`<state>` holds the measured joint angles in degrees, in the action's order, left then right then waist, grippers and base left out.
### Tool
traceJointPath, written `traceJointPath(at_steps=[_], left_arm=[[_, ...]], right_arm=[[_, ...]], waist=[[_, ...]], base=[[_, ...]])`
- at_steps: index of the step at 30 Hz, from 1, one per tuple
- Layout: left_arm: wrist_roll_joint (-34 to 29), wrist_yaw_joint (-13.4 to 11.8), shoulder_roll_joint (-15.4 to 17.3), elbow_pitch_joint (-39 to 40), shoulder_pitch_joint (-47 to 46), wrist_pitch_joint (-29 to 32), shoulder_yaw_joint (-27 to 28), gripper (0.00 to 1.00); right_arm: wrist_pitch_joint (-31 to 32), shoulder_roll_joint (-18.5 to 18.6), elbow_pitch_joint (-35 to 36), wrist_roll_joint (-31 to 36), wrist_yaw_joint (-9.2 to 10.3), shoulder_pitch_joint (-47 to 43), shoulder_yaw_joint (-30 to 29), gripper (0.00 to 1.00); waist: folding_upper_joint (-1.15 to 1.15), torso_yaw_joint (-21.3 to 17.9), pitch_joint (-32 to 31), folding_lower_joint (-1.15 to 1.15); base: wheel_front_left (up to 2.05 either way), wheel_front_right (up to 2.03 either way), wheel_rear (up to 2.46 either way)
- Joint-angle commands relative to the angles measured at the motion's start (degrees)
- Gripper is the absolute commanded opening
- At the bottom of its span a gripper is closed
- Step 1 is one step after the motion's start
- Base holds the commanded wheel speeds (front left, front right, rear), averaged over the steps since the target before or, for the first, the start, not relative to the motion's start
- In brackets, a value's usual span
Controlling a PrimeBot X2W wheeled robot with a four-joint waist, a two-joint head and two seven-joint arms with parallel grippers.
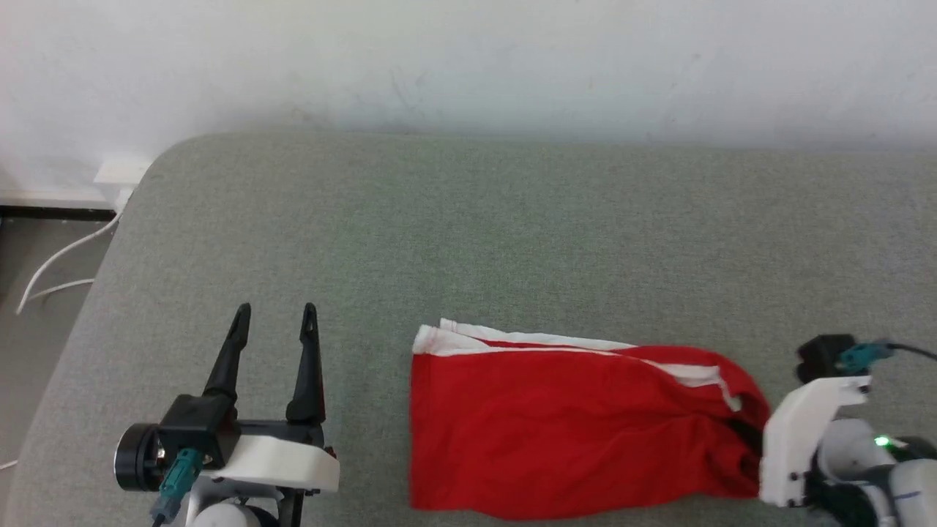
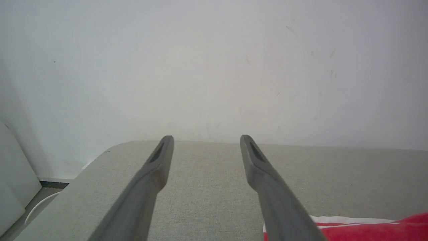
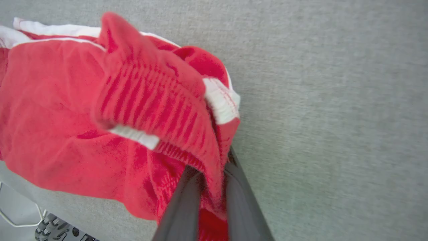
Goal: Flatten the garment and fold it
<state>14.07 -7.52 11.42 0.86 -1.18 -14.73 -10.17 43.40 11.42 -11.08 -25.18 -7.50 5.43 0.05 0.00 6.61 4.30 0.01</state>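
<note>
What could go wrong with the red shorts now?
1. The fingers of the right gripper pinch just a bunched bit of the red shorts, so the thin cloth might slip out when pulled.
2. The left gripper is open and off the shorts, so a pull may drag them along instead of smoothing them.
3. They lie close to the near edge of the grey surface and might slide off.

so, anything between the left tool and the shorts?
Nothing visible. Only the bare grey padded surface lies between the open left tool and the closest, white-hemmed edge of the red shorts. The right tool is shut on the bunched end at the other side.
</note>
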Motion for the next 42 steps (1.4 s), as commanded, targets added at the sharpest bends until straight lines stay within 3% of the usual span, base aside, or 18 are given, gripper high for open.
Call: traceJointPath(at_steps=[1, 7, 13, 18, 22, 27, 33, 34, 35, 36, 37, 42], left_arm=[[-0.43, 0.41, -0.01, -0.01, 0.56, -0.27, 0.19, 1.00], [-0.60, 0.46, -0.05, 0.11, 1.01, -0.27, 0.24, 1.00], [-0.60, 0.53, -0.04, -0.18, 1.29, -0.27, 0.23, 1.00], [-0.64, 0.94, -0.08, -0.77, 0.97, -0.27, -0.42, 1.00], [-0.66, 1.16, -0.12, -1.06, 0.72, -0.27, -0.84, 1.00], [-0.63, 1.31, -0.20, -1.10, 0.42, -0.27, -1.34, 1.00], [-0.50, 1.55, -0.55, -1.54, -0.52, -0.27, -1.98, 1.00], [-0.48, 1.55, -0.61, -1.55, -0.66, -0.27, -2.01, 1.00], [-0.48, 1.53, -0.64, -1.56, -0.76, -0.27, -2.01, 1.00], [-0.48, 1.52, -0.65, -1.57, -0.81, -0.27, -1.99, 1.00], [-0.49, 1.50, -0.64, -1.56, -0.89, -0.27, -1.94, 1.00], [-0.51, 1.33, -0.89, -1.60, -1.11, -0.27, -1.69, 1.00]], right_arm=[[0.29, 1.13, 1.26, 0.20, 0.01, -0.77, -1.35, 0.00], [3.75, 2.34, 7.03, 1.35, 0.01, -4.34, -10.41, 0.00], [10.62, -2.19, 11.54, -3.23, 0.01, -4.88, -14.26, 0.00], [15.41, -6.04, 14.56, -11.99, 0.01, -4.14, -11.66, 0.00], [15.48, -7.68, 14.30, -15.40, 0.01, -3.37, -7.79, 0.00], [9.98, -8.38, 9.59, -13.57, 0.01, -0.60, -0.41, 0.00], [-2.17, -8.52, -0.82, -9.96, 0.01, 4.44, 8.96, 0.00], [-3.72, -8.52, -2.44, -9.80, 0.01, 5.28, 10.63, 0.13], [-5.41, -8.52, -3.96, -10.18, 0.01, 6.07, 12.00, 0.40], [-6.51, -8.53, -5.39, -10.60, 0.01, 6.79, 13.53, 0.84], [-7.55, -8.53, -6.66, -10.64, 0.01, 7.59, 15.15, 1.00], [-11.49, -8.53, -10.24, -11.15, 0.01, 11.15, 21.95, 1.00]], waist=[[0.00, -0.44, -0.40, -0.01], [0.00, -1.27, -0.84, -0.01], [0.00, -2.11, -1.09, -0.01], [0.00, -1.77, -1.56, -0.01], [0.00, -1.24, -1.72, -0.01], [0.00, -0.44, -1.22, -0.01], [0.00, 0.98, -0.25, -0.01], [0.00, 1.14, -0.07, -0.01], [0.00, 1.24, 0.02, -0.01], [0.00, 1.32, 0.16, -0.01], [0.00, 1.36, 0.28, -0.01], [0.00, 1.24, 0.62, -0.01]], base=[[0.00, 0.00, 0.00], [0.00, 0.00, 0.00], [0.00, 0.00, 0.00], [0.00, 0.00, 0.00], [0.00, 0.00, 0.00], [0.00, 0.00, 0.00], [0.00, 0.00, 0.00], [0.00, 0.00, 0.00], [0.00, 0.00, 0.00], [0.00, 0.00, 0.00], [0.00, 0.00, 0.00], [0.00, 0.00, 0.00]])
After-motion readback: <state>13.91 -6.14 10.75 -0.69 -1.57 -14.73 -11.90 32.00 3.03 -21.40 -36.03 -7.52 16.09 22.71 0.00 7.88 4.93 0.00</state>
